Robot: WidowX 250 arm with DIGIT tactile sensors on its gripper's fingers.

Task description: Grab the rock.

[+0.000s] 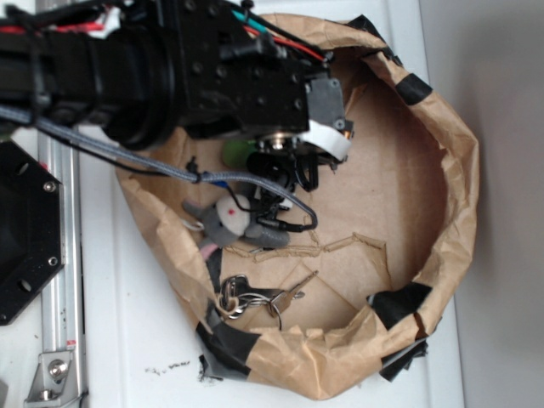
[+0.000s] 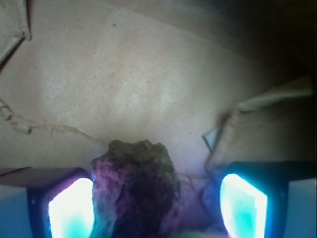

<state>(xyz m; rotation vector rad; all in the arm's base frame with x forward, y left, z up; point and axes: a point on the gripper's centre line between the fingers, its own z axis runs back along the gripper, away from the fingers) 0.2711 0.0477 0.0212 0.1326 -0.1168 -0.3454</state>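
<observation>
The rock (image 2: 136, 183), a rough brown-grey lump, lies on the brown paper floor between my fingers in the wrist view. My gripper (image 2: 158, 201) is open around it. The left pad (image 2: 72, 208) sits against the rock's side. The right pad (image 2: 242, 203) stands apart from it with a gap. In the exterior view my gripper (image 1: 296, 170) is low inside the paper bowl (image 1: 459, 170), and the arm hides the rock there.
A grey plush donkey (image 1: 228, 221) lies just left of the gripper. A lime-green plush toy (image 1: 236, 153) peeks out under the arm. A bunch of keys (image 1: 255, 297) lies near the front. Raised paper walls with black tape ring the floor.
</observation>
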